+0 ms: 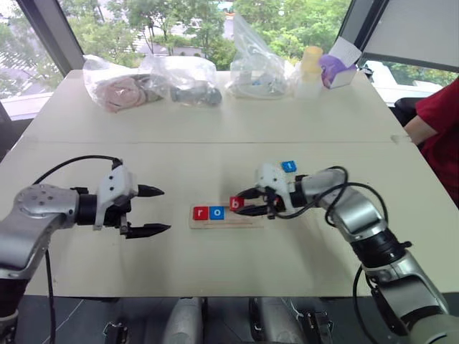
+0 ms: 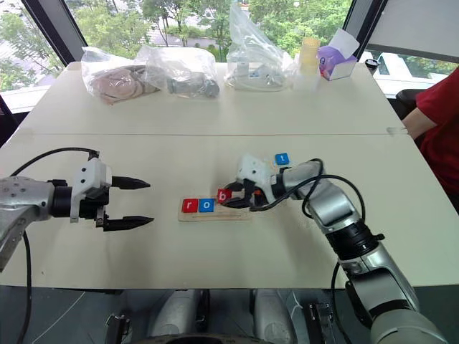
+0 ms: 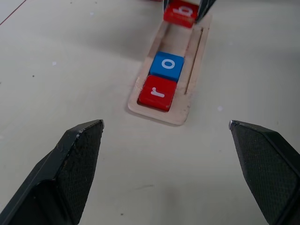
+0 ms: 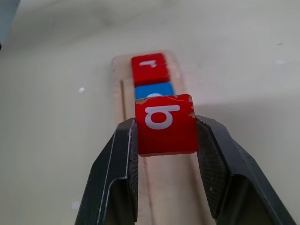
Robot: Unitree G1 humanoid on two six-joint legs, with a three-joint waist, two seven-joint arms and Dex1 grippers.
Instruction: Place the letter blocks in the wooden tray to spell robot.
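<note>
The tray (image 1: 224, 220), a narrow pale wooden strip, lies mid-bench (image 1: 215, 129) with a red r (image 1: 200, 212) at its left end and a blue o (image 1: 217, 212) touching it. The right pincer (image 4: 166, 136) clamps a red b (image 4: 165, 124), chipped at a corner, over the groove just right of the o. A blue t (image 1: 288, 166) lies behind that arm. The left pincer (image 1: 156, 209) gapes wide, left of the tray.
</note>
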